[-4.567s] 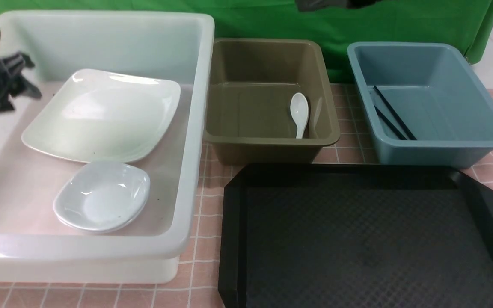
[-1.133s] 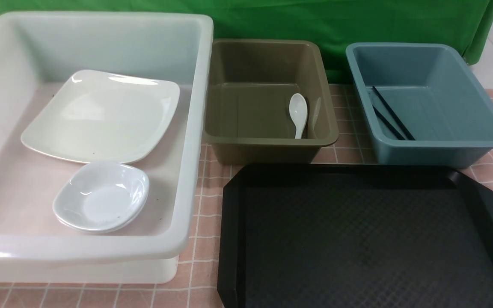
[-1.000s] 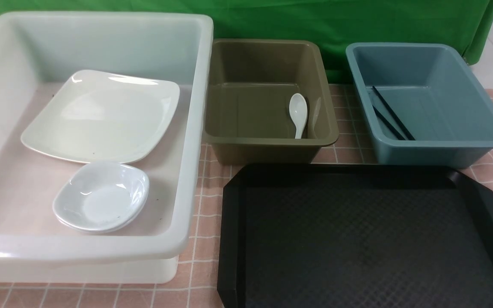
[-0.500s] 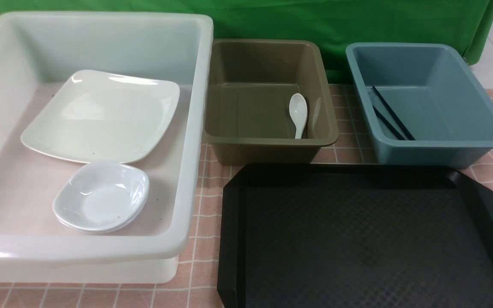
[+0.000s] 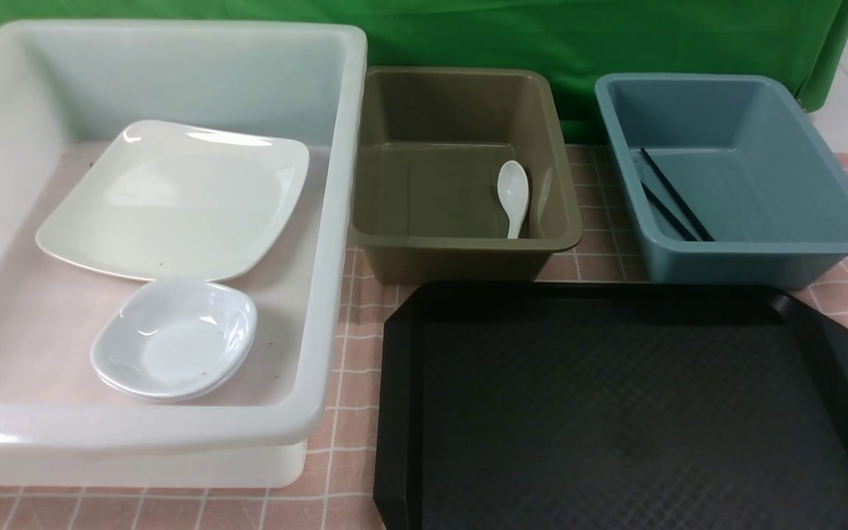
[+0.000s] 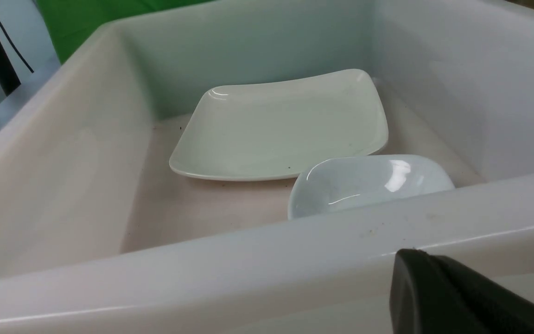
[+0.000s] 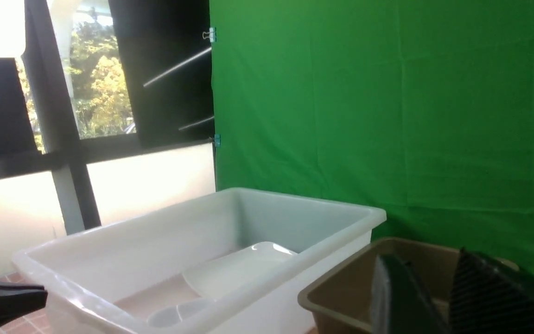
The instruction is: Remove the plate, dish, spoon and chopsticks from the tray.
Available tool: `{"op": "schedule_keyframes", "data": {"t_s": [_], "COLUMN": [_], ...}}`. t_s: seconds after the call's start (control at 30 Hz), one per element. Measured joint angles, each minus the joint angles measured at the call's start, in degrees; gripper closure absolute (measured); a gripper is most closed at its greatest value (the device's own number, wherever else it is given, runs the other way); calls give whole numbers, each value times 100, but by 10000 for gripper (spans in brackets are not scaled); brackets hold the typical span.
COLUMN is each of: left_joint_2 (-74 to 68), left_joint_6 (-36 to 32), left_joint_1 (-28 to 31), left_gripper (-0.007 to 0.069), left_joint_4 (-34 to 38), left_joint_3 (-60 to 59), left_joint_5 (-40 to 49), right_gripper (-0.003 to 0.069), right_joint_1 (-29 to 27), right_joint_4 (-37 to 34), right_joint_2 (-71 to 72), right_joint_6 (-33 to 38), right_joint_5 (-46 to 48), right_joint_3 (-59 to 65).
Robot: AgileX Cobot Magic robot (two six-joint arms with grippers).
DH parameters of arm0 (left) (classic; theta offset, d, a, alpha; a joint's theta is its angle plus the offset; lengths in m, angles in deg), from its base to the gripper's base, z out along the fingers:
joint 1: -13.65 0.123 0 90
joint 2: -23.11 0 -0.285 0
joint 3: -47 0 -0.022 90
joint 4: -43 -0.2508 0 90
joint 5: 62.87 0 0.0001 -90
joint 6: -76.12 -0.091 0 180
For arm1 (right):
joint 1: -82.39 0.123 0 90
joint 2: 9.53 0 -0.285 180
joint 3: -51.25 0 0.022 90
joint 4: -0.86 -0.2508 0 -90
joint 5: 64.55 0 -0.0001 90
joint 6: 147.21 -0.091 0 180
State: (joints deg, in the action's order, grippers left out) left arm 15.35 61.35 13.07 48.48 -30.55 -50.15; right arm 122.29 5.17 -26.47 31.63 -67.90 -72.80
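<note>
Tray [image 5: 630, 412]: bare. Plate [image 5: 174, 199], dish [image 5: 174, 338] in white bin [image 5: 336, 221], just beyond left gripper [image 6: 457, 297], nearer arm. Right gripper [image 7: 438, 297] fingers slightly apart; left closed.

Three bins [image 5: 174, 434], one tray [image 5: 615, 412], plate [image 5: 174, 199], spoon [image 5: 513, 195] (two chopsticks [image 5: 674, 195])

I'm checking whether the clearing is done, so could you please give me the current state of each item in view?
Tray: bare, nothing on it.
Plate: lying flat in the white bin.
Small dish: in the white bin, in front of the plate.
Spoon: lying in the olive bin.
Chopsticks: lying in the blue bin.
Right gripper: holding nothing, fingers apart.
</note>
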Motion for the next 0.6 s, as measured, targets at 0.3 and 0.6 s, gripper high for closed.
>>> {"op": "schedule_keyframes", "data": {"t_s": [0.3,0.6], "left_joint_2": [0,0], "left_joint_6": [0,0], "left_joint_1": [0,0], "left_gripper": [620,620], "left_joint_4": [0,0], "left_joint_3": [0,-2], "left_joint_5": [-3,-8], "right_gripper": [419,419], "right_joint_1": [-1849,-3916], "right_joint_4": [-18,-23], "right_joint_2": [21,810], "right_joint_6": [252,384], "right_joint_5": [636,1307], "right_joint_3": [883,2072]}}
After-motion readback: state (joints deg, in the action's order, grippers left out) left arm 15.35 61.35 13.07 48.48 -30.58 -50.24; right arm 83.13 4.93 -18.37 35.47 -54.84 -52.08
